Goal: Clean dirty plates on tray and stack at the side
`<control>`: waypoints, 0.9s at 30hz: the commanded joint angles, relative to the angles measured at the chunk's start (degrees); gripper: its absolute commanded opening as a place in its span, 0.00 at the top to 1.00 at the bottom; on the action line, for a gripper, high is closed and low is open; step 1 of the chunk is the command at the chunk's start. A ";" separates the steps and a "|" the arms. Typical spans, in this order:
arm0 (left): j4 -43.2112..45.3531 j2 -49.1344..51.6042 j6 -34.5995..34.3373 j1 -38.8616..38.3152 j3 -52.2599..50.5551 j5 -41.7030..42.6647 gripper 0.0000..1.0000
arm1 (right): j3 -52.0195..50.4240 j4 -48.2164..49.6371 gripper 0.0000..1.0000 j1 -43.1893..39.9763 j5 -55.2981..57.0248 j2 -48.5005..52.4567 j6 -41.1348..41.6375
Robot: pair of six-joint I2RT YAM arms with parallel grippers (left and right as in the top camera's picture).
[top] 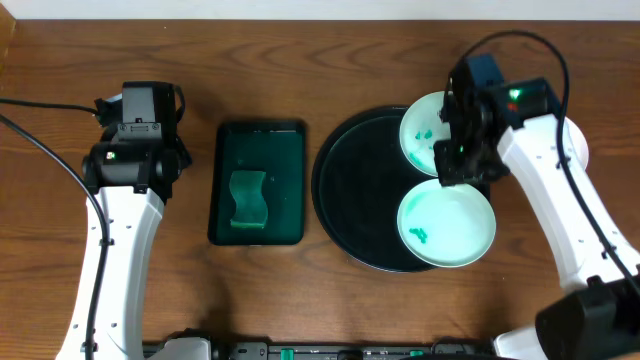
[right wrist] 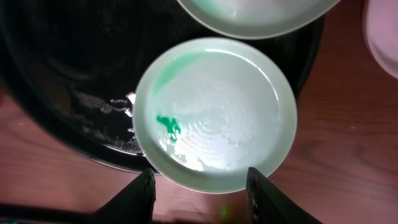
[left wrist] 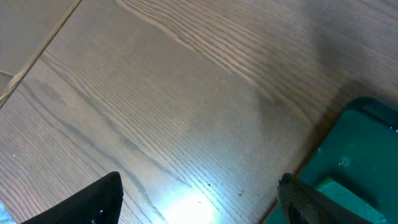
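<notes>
The round black tray point(top: 360, 180) holds two white plates at its right side. The near plate point(top: 455, 215) has a teal smear and overhangs the tray's front rim. It fills the middle of the right wrist view point(right wrist: 217, 106), with the tray point(right wrist: 62, 62) behind it. The far plate point(top: 420, 125) also has green smears and is partly hidden by my right gripper point(top: 455, 165); its edge shows in the right wrist view point(right wrist: 255, 12). My right gripper point(right wrist: 202, 196) is open and empty above the plates. My left gripper point(top: 142, 105) is open and empty over bare table point(left wrist: 199, 199).
A rectangular dark green tray point(top: 258, 183) with a green sponge point(top: 247, 198) lies between the arms; its corner shows in the left wrist view point(left wrist: 367, 143). A pale rounded edge, perhaps a third plate point(right wrist: 384, 31), lies on the table right of the black tray.
</notes>
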 commanded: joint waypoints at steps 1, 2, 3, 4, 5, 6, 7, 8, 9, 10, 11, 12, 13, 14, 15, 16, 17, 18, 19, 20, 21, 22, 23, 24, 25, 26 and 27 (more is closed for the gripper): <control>-0.28 -0.72 0.72 -0.13 0.31 -1.16 0.20 | -5.44 2.64 0.55 0.20 0.50 -3.43 1.14; -0.28 -0.72 0.72 -0.13 0.31 -1.16 0.20 | -6.78 3.58 0.55 0.20 0.50 -4.00 1.55; -0.28 -0.72 0.72 -0.13 0.31 -1.16 0.20 | -8.20 4.59 0.55 0.20 0.39 -4.55 2.29; -0.28 -0.72 0.72 -0.13 0.31 -1.16 0.20 | -9.27 5.40 0.55 0.20 0.22 -4.92 2.80; -0.28 -0.72 0.72 -0.13 0.31 -1.16 0.20 | -10.51 6.45 0.55 0.20 -0.02 -5.25 3.13; -0.28 -0.72 0.72 -0.13 0.31 -1.16 0.20 | -11.72 7.61 0.55 0.20 -0.31 -5.49 3.13; -0.28 -0.72 0.72 -0.13 0.31 -1.16 0.20 | -12.68 8.74 0.55 0.20 -0.59 -5.49 3.13; -0.28 -0.72 0.72 -0.13 0.31 -1.16 0.20 | -13.51 9.88 0.55 0.20 -1.14 -5.49 3.10; -0.28 -0.72 0.72 -0.13 0.31 -1.16 0.20 | -14.29 10.97 0.55 0.20 -1.73 -5.46 3.13; -0.28 -0.72 0.72 -0.13 0.31 -1.16 0.20 | -14.97 11.96 0.55 0.20 -2.38 -5.49 3.08; -0.28 -0.72 0.72 -0.13 0.31 -1.16 0.20 | -15.61 12.79 0.55 0.20 -3.10 -5.49 3.06; -0.28 -0.72 0.72 -0.13 0.31 -1.16 0.20 | -15.96 13.16 0.55 0.22 -3.58 -5.49 3.06; -0.28 -0.72 0.72 -0.13 0.31 -1.16 0.20 | -16.04 13.22 0.55 0.22 -3.63 -5.49 3.06; -0.28 -0.72 0.72 -0.13 0.31 -1.16 0.20 | -16.04 13.20 0.56 0.22 -3.61 -5.49 3.04; -0.28 -0.72 0.72 -0.13 0.31 -1.16 0.20 | -16.04 13.20 0.55 0.22 -3.61 -5.55 3.04; -0.28 -0.72 0.72 -0.13 0.31 -1.16 0.20 | -16.04 13.20 0.55 0.22 -3.63 -5.64 3.04; -0.28 -0.72 0.72 -0.13 0.31 -1.16 0.20 | -16.04 13.20 0.56 0.22 -3.72 -5.70 3.06; -0.28 -0.72 0.72 -0.13 0.31 -1.16 0.20 | -16.04 13.31 0.56 0.22 -4.35 -5.77 3.06; -0.28 -0.72 0.72 -0.13 0.31 -1.16 0.20 | -16.04 13.42 0.56 0.26 -4.70 -5.79 3.06; -0.28 -0.72 0.72 -0.13 0.31 -1.16 0.20 | -16.04 13.60 0.56 0.33 -4.87 -5.81 3.15; -0.28 -0.72 0.72 -0.13 0.31 -1.16 0.20 | -16.04 13.64 0.56 0.42 -5.31 -5.81 3.30; -0.28 -0.72 0.72 -0.13 0.31 -1.16 0.20 | -16.04 13.77 0.56 0.55 -5.81 -5.79 3.28; -0.28 -0.72 0.72 -0.13 0.31 -1.16 0.20 | -16.06 13.90 0.57 0.76 -5.97 -5.79 3.28; -0.28 -0.72 0.72 -0.13 0.31 -1.16 0.20 | -16.06 13.97 0.57 0.98 -5.95 -5.79 3.28; -0.28 -0.72 0.72 -0.13 0.31 -1.16 0.20 | -16.06 14.03 0.57 1.25 -5.95 -5.79 3.26; -0.28 -0.72 0.72 -0.13 0.31 -1.16 0.20 | -16.06 14.08 0.57 1.40 -5.95 -5.79 3.26; -0.28 -0.72 0.72 -0.13 0.31 -1.16 0.20 | -16.06 14.25 0.57 1.64 -5.90 -5.79 3.19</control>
